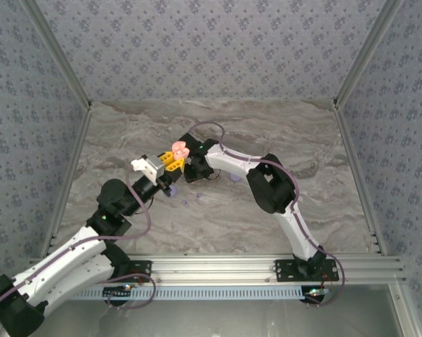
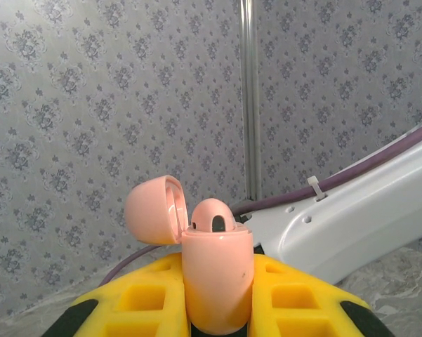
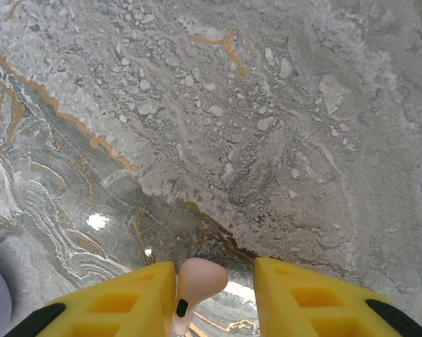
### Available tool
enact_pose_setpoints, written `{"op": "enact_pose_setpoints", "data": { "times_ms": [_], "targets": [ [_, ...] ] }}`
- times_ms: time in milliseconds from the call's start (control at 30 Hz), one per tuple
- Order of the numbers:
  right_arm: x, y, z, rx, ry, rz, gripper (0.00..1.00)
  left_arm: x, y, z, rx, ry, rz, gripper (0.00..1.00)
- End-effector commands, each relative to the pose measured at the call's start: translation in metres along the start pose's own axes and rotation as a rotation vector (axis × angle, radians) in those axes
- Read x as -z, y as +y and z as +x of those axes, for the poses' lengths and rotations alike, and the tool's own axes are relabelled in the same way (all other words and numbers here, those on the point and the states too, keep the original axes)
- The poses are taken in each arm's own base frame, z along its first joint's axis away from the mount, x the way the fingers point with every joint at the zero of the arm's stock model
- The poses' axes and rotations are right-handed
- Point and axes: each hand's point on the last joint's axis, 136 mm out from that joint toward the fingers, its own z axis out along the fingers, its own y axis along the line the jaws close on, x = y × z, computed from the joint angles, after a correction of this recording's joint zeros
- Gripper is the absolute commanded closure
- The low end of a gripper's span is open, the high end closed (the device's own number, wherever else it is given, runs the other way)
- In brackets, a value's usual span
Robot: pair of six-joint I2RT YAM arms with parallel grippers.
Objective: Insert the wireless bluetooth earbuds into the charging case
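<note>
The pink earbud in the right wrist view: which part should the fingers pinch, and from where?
Pinch the earbud across its rounded head, one finger of the right gripper on each side, approaching from above. The head is the widest part and sits between the fingers; the thin stem would probably slip.

Grey marbled tabletop (image 1: 267,126), floral grey walls (image 1: 211,49), aluminium frame rail (image 1: 218,267)

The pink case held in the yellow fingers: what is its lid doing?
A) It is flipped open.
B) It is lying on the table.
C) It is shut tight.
A: in the left wrist view the lid stands swung back beside the pink case, with an earbud poking up inside.
</note>
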Motion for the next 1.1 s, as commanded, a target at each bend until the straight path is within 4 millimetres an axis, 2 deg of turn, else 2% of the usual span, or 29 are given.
{"op": "enact_pose_setpoints", "data": {
  "times_ms": [0,300,400,500,567,700,900,1067],
  "targets": [
    [-0.007,-0.003,0.013,0.018,0.046,0.025,0.66,0.0,0.004,-0.022,-0.011,-0.055,-0.018,1.0],
    [-0.007,0.0,0.011,0.032,0.05,0.005,0.73,0.0,0.004,-0.022,-0.008,-0.053,-0.017,1.0],
    [0.001,-0.001,0.007,0.038,0.032,0.0,0.75,0.0,0.004,-0.02,-0.009,-0.049,-0.016,1.0],
    [0.022,-0.003,-0.002,0.033,-0.024,-0.015,0.75,0.0,0.004,-0.02,-0.006,-0.049,-0.014,1.0],
    [0.043,-0.008,-0.011,0.02,-0.078,-0.026,0.75,-0.001,0.003,-0.021,0.0,-0.056,-0.011,1.0],
    [0.103,-0.026,-0.027,-0.025,-0.217,-0.051,0.75,-0.005,0.0,-0.023,0.019,-0.074,0.009,1.0],
    [0.221,-0.051,-0.037,-0.096,-0.485,-0.104,0.75,-0.019,-0.007,-0.023,0.02,-0.081,0.057,1.0],
    [0.319,-0.057,-0.033,-0.127,-0.754,-0.186,0.75,-0.036,-0.014,-0.027,0.014,-0.098,0.104,1.0]
  ]
}}
